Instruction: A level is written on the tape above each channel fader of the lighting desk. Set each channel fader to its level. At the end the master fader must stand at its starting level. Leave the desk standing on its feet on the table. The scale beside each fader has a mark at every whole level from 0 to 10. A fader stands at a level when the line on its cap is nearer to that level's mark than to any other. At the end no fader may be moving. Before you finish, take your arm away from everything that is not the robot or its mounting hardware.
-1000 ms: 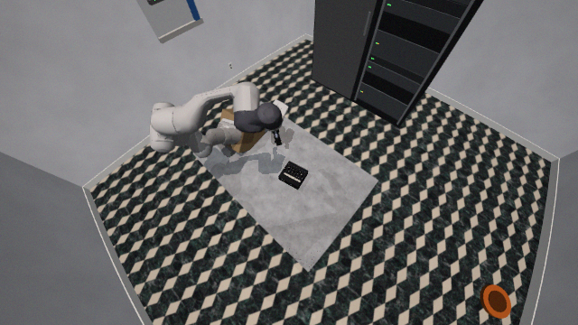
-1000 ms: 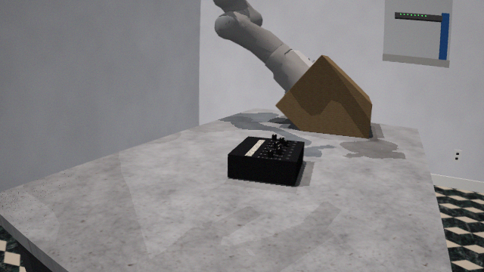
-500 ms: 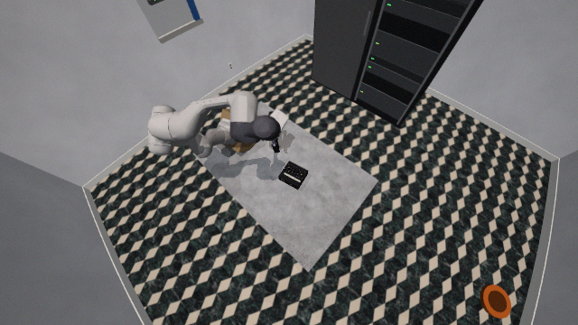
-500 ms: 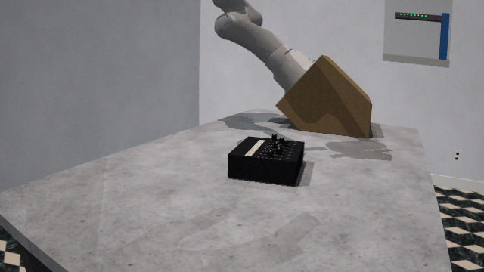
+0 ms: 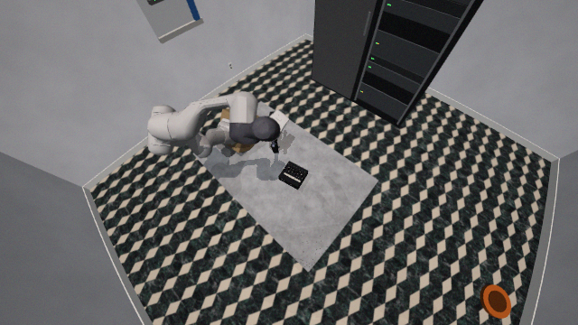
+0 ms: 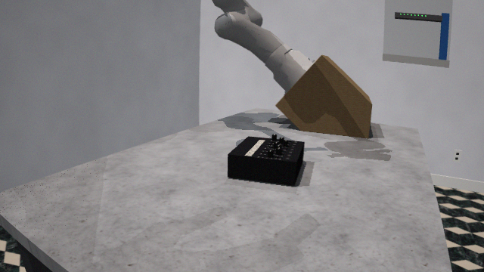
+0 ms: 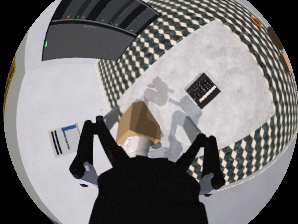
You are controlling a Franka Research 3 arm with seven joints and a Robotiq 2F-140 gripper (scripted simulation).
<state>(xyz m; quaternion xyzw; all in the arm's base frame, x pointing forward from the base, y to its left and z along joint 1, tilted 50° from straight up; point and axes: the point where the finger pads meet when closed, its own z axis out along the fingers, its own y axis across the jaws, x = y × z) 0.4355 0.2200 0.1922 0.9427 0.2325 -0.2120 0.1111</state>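
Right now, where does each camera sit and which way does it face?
Top: high in the room, looking down on the table, desk and server rack; the whole arm shows.
Exterior: low at the table's far end, facing the desk and brown base box; only upper arm links show.
Wrist: on the hand, looking down past the open gripper; both fingers show.
Shared: all three see the desk and table.
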